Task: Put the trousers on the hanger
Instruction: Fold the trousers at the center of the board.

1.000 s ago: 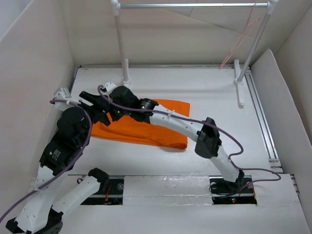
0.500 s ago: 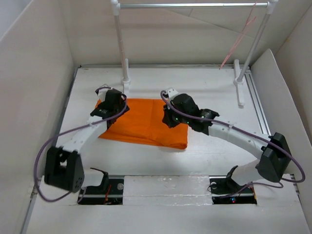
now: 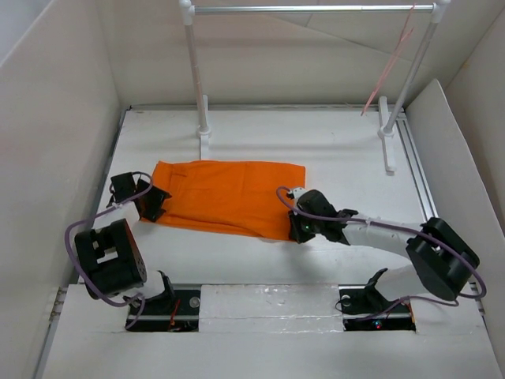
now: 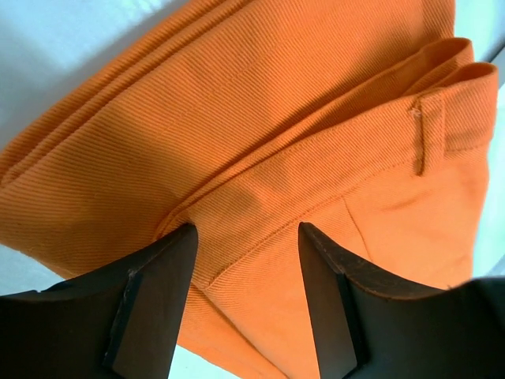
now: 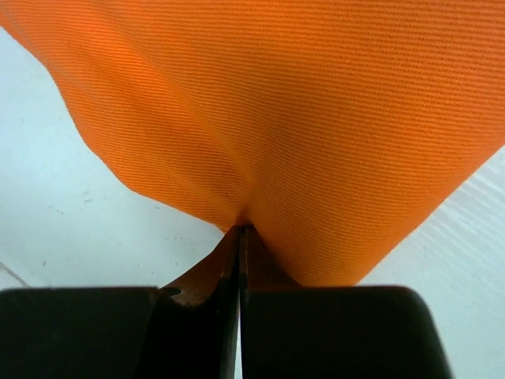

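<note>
Orange trousers [image 3: 229, 193] are pinched at one thin corner by the right gripper [image 5: 239, 234], left gripper [image 4: 246, 237] jaws apart: a lift risks slippage.

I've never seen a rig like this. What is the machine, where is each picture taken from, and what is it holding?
Two robot arms are bolted at the near edge of a white table. The wide picture looks down from above and behind them: left arm on the left, right arm on the right. The two close-ups come from a camera on each wrist; the dark shapes at the bottom are that arm's own fingers. Orange trousers lie flat on the table. The right fingers are shut, pinching the cloth at its near right corner. The left fingers are open, straddling a fold at the waistband end. The pale pink hanger hangs from the silver rail at the back, untouched.
</note>
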